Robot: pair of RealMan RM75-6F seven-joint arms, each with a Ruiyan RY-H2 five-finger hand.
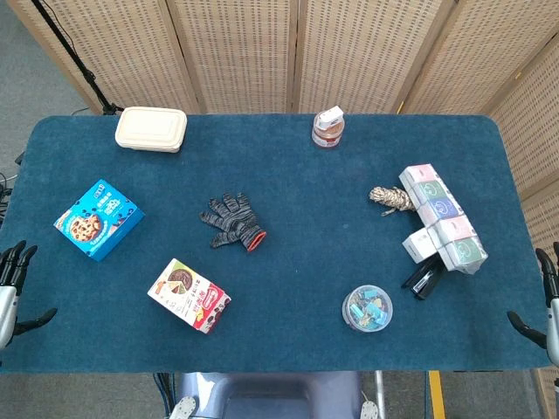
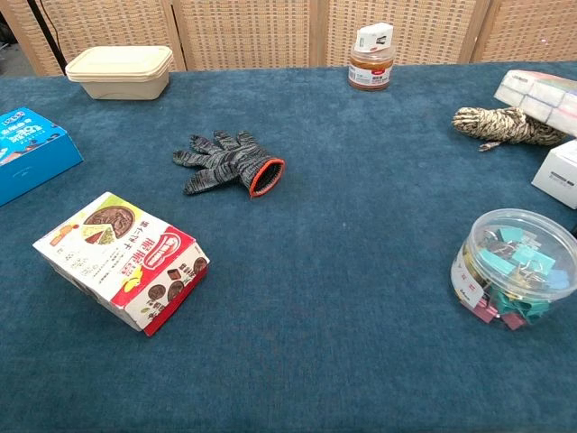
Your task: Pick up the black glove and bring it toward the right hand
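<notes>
The black knitted glove (image 1: 231, 222) with a red cuff lies flat on the blue table, left of centre; in the chest view the glove (image 2: 225, 164) shows with its fingers pointing left. My left hand (image 1: 12, 288) hangs at the table's left edge, fingers spread and holding nothing, far from the glove. My right hand (image 1: 548, 305) sits at the right edge, fingers apart and also empty. Neither hand appears in the chest view.
Around the glove lie a blue cookie box (image 1: 98, 218), a red-and-white snack box (image 1: 189, 295) and a beige lunch box (image 1: 151, 128). A jar (image 1: 328, 127), a twine bundle (image 1: 390, 199), stacked boxes (image 1: 441, 218), a stapler (image 1: 425, 279) and a tub of clips (image 1: 367, 308) occupy the right side.
</notes>
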